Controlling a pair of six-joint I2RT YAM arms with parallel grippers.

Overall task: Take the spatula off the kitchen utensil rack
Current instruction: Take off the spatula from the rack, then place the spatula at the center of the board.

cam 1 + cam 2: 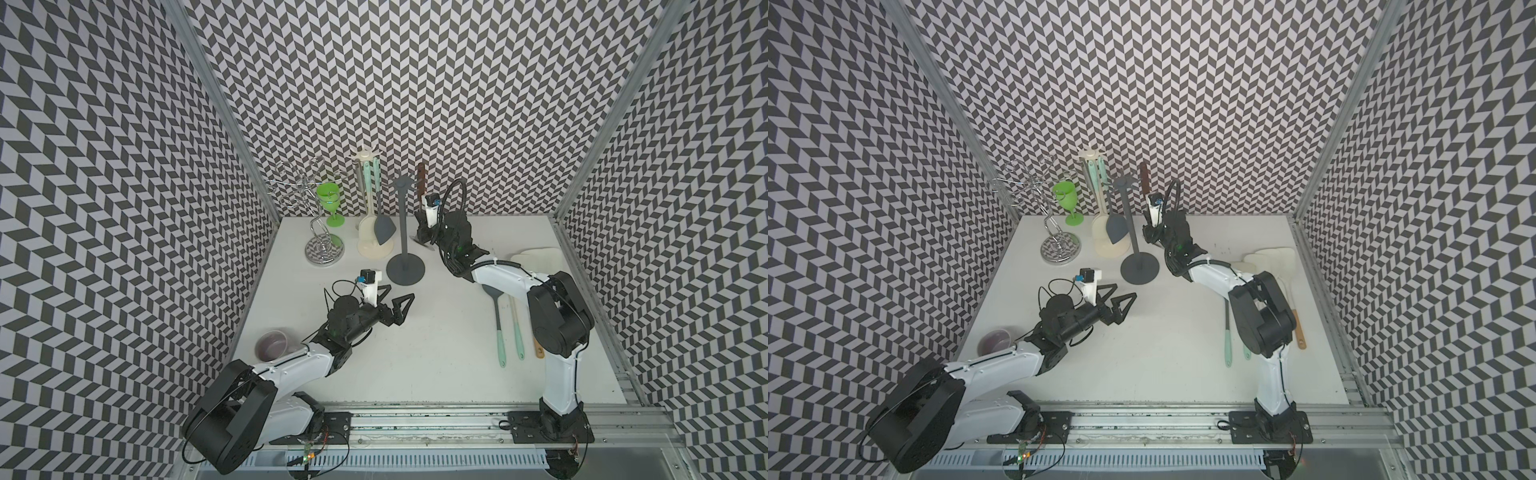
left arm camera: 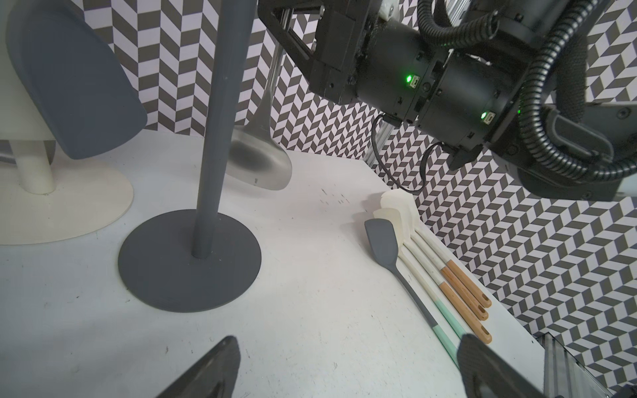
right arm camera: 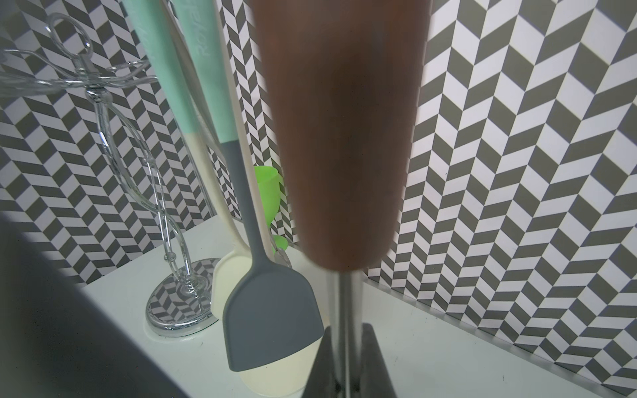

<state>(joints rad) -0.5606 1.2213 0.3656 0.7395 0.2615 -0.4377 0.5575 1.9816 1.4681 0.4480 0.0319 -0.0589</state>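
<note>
The right gripper [image 3: 347, 336] is clamped on the thin steel shaft of the spatula [image 1: 421, 178], below its brown wooden handle. The spatula stands nearly upright just at 3 o'clock of the grey rack [image 1: 404, 224], which is at 12 o'clock on the table [image 1: 415, 353]. Its blade hangs low, near the table. I cannot tell if the handle end is hooked on a prong or already free.

The left gripper [image 1: 401, 291] has its jaws wide apart and holds nothing. It hovers near 6 o'clock of the rack base and does not touch it.

Some things could go wrong, in my judgement:
- If the handle is hooked and the arm pulls sideways and not up, the prong may catch and tip the rack, because nothing steadies the base.
- The shaft is smooth and narrow and the heavy handle is above the fingers [image 3: 374, 365], so the spatula may turn or slide in the grip.
- A swing toward 9 o'clock may knock the rack pole, or the tools on the cream rack [image 1: 376, 250] behind it.

One mint handle [image 3: 203, 62] on the cream rack has raised letters that begin "Roya"; the rest is cut off.
</note>
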